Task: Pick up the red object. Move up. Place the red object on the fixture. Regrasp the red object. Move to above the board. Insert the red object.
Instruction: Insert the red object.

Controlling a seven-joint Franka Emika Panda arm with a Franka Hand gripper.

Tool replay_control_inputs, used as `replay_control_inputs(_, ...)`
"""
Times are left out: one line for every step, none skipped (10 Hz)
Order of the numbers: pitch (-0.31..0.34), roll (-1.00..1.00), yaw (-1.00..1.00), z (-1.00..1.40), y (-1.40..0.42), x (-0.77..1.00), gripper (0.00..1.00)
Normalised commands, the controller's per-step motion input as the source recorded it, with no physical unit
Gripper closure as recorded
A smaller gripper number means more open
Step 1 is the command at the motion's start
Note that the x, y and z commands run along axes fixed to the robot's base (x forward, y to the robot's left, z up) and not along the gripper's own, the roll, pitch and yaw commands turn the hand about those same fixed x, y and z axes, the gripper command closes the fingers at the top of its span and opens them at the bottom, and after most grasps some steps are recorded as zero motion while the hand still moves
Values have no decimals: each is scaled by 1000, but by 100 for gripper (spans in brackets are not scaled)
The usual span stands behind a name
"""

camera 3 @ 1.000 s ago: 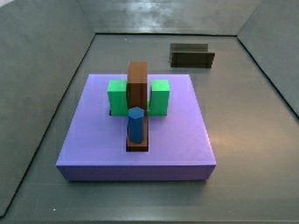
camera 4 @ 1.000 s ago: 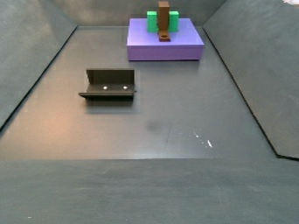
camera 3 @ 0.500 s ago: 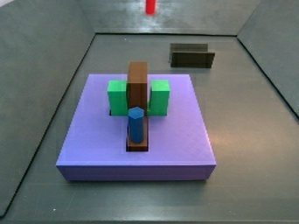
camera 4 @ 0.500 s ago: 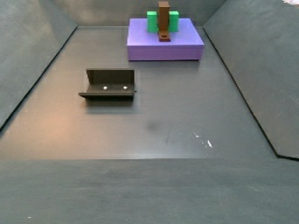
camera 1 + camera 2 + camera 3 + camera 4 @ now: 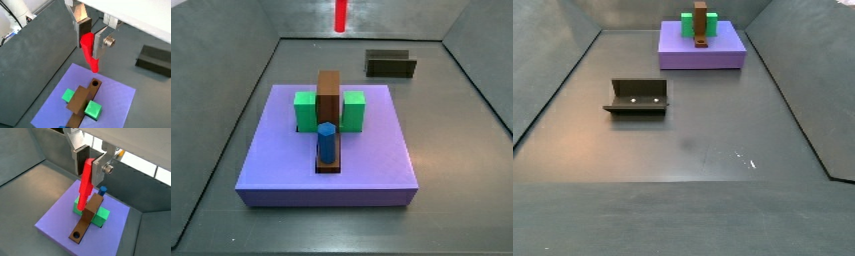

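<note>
My gripper (image 5: 89, 40) (image 5: 87, 170) is shut on the top of the red object (image 5: 89, 51) (image 5: 85, 185), which hangs straight down from the jaws above the board (image 5: 113, 102) (image 5: 57, 223). In a wrist view the peg's lower tip hangs just over the round hole (image 5: 95, 82) at the end of the brown bar (image 5: 81, 102). In a side view only the red object (image 5: 341, 15) shows, at the top edge above the board (image 5: 372, 150); the gripper is out of frame. The fixture (image 5: 390, 63) (image 5: 637, 97) stands on the floor apart from the board.
The board carries two green blocks (image 5: 306, 110) (image 5: 353, 110), the brown bar (image 5: 329, 100) and a blue hexagonal peg (image 5: 327, 141). Grey walls (image 5: 225, 100) ring the floor. In a side view the board (image 5: 702, 50) sits at the far end.
The red object has come into a side view at the top edge and dropped a little lower than half a second ago. The board and the fixture have not moved.
</note>
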Motion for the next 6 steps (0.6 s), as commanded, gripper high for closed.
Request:
replay_control_inputs(-14, -451, 0, -269, 174, 0, 100)
replay_control_inputs(-126, -297, 51, -571, 266, 0, 100)
replay_control_inputs(-113, -81, 137, -237, 163, 0, 100)
replay_control_inputs(-6, 46, 0, 0, -66, 0, 100)
replay_control_inputs(-233, 0, 74, -349, -160, -166, 100)
replay_control_inputs(-263, -21, 77, -489, -66, -71, 100)
